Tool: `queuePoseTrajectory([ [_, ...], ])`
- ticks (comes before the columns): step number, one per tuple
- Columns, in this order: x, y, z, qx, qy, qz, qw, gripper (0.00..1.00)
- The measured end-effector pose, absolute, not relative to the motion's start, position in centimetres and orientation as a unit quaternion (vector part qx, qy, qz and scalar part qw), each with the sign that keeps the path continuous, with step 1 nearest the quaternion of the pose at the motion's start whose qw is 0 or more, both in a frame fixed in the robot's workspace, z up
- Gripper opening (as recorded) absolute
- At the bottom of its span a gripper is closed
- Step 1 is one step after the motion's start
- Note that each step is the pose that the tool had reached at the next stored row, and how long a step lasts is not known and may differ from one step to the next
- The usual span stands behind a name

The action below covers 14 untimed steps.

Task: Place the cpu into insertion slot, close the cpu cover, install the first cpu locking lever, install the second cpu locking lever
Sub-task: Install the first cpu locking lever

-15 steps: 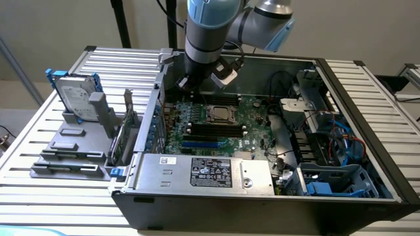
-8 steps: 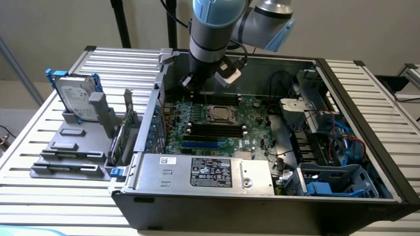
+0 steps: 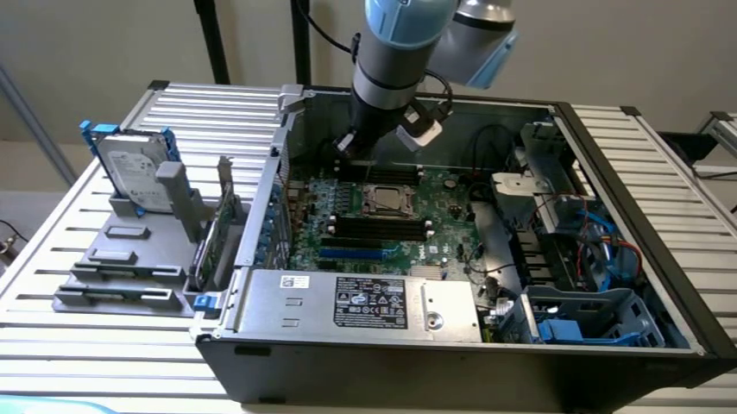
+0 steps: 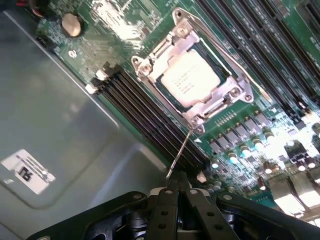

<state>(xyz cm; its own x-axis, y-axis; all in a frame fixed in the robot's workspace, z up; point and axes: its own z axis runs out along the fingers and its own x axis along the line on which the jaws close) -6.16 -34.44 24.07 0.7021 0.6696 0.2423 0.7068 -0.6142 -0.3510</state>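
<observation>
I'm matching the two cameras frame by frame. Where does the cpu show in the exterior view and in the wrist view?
Exterior view: the cpu lies near the picture's middle, on the green motherboard inside the open case, under the arm.
Wrist view: the cpu sits framed by the cpu cover, seen close.
Shared landmark: the long black memory slots running alongside it.

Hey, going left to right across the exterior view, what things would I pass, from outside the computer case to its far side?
hard drive → cpu → blue drive cage
</observation>
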Motion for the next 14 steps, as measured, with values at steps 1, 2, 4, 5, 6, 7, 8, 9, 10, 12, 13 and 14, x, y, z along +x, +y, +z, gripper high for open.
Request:
queuePoseTrajectory([
  [1, -5.77, -34.44, 24.08, -0.897, -0.383, -0.043, 0.214, 0.11],
  [2, -5.43, -34.44, 24.08, -0.897, -0.383, -0.043, 0.214, 0.11],
  [4, -5.32, -34.44, 24.07, -0.897, -0.383, -0.043, 0.214, 0.11],
  [5, -5.32, -34.44, 24.07, -0.897, -0.383, -0.043, 0.214, 0.11],
  [6, -5.31, -34.44, 24.07, -0.897, -0.383, -0.044, 0.214, 0.11],
  [7, -5.31, -34.43, 24.07, -0.897, -0.383, -0.044, 0.214, 0.11],
  [8, -5.31, -34.43, 24.06, -0.897, -0.383, -0.044, 0.214, 0.11],
  [9, -5.31, -34.42, 24.03, -0.897, -0.383, -0.044, 0.214, 0.11],
  [10, -5.31, -34.42, 23.98, -0.897, -0.383, -0.044, 0.214, 0.11],
  [12, -5.32, -34.43, 23.83, -0.897, -0.383, -0.043, 0.214, 0.11],
  [13, -5.32, -34.43, 23.68, -0.897, -0.383, -0.044, 0.214, 0.11],
  [14, -5.32, -34.43, 23.5, -0.897, -0.383, -0.043, 0.214, 0.11],
])
